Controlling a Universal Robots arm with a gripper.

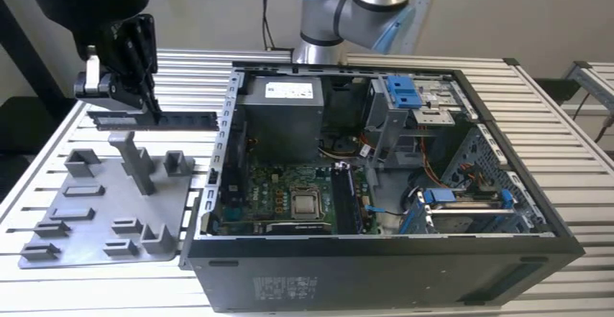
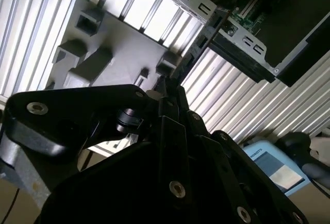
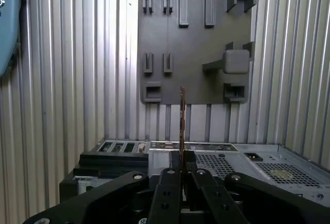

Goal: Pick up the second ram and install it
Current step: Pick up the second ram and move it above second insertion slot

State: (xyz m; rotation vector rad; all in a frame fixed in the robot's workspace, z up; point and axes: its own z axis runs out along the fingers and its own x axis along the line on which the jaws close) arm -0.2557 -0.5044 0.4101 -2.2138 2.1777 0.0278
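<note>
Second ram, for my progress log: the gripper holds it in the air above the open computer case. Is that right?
Not quite. The gripper does hold the second ram in the air, but outside the open computer case, near the grey holder plate on the exterior view's left. The exterior view shows it.

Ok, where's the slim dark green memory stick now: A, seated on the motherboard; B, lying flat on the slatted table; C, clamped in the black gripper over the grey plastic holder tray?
C: the gripper is shut on the memory stick, level above the holder tray.
</note>
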